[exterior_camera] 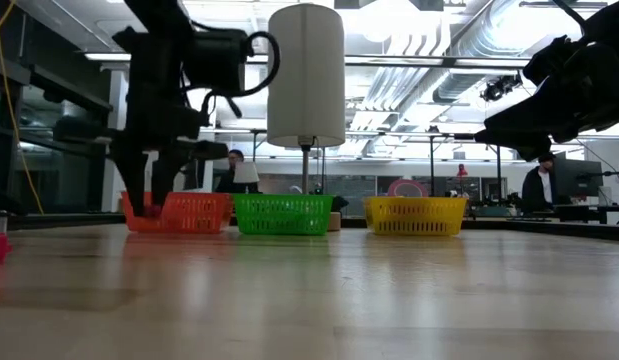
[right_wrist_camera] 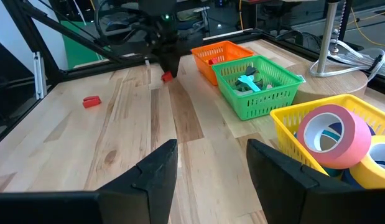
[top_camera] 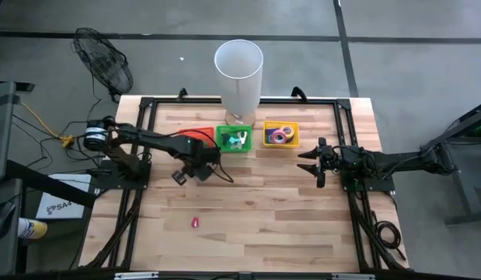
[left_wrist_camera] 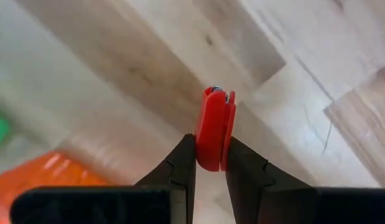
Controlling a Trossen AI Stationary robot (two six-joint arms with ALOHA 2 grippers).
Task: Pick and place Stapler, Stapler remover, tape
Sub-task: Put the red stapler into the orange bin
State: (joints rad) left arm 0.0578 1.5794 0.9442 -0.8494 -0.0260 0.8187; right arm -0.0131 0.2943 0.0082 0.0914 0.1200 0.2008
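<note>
My left gripper (left_wrist_camera: pixel 211 149) points straight down over the table's left half, just in front of the orange basket (top_camera: pixel 197 136), and is shut on a small red stapler (left_wrist_camera: pixel 214 124). A second small red piece (top_camera: pixel 196 222) lies flat on the wood nearer the front edge. The green basket (top_camera: pixel 235 138) holds teal stapler removers (right_wrist_camera: pixel 248 82). The yellow basket (top_camera: pixel 280 134) holds rolls of tape (right_wrist_camera: pixel 332 134). My right gripper (right_wrist_camera: pixel 211 162) waits open at the table's right side, nothing between its fingers. My left gripper pinches the red stapler by its two flat sides (left_wrist_camera: pixel 209 155) between its two fingers, which come from above and point down. The stapler stands on edge in the hold, its free end (left_wrist_camera: pixel 216 93) reaching past the fingertips toward the table. It appears just clear of the wood (right_wrist_camera: pixel 166 76).
A tall white cylinder (top_camera: pixel 238 74) stands on a round base behind the green basket at the far edge. The three baskets stand in a row along the far side. Bare wood lies across the middle and near part of the table (top_camera: pixel 256 225).
</note>
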